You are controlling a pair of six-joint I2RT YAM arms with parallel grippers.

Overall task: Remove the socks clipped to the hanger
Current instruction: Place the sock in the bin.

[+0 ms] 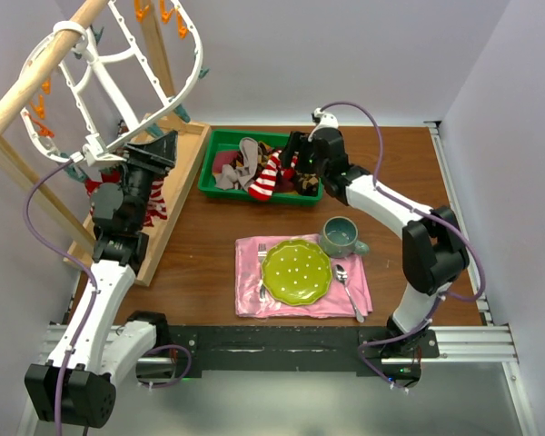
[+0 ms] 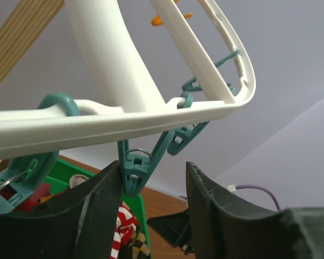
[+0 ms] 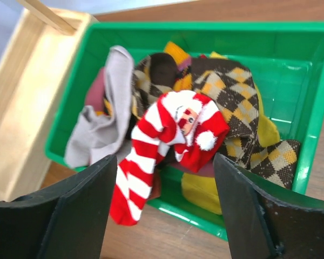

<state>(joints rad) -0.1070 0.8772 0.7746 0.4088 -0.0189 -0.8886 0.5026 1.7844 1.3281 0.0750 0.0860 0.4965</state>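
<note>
The white hanger [image 1: 189, 84] hangs tilted from the wooden pole at the far left. My left gripper [image 1: 162, 145] sits just under its lower rim [image 2: 124, 116], open. A teal clip [image 2: 132, 170] rests against the inner edge of its left finger, between the jaws. Red fabric [image 2: 28, 197] sits by another teal clip at the lower left. A red-and-white striped sock [image 1: 156, 202] shows beside my left arm. My right gripper [image 1: 292, 163] [image 3: 164, 162] hovers open over loose socks, with a striped Santa sock [image 3: 167, 140] draped over the bin's near rim.
The green bin [image 1: 220, 145] [image 3: 313, 108] holds grey, argyle, mustard and maroon socks. The wooden rack's pole [image 1: 36, 77] and base board [image 1: 180, 186] stand at the left. In front lie a pink napkin [image 1: 250, 300], green plate [image 1: 295, 270], fork, spoon and a teal mug [image 1: 341, 236].
</note>
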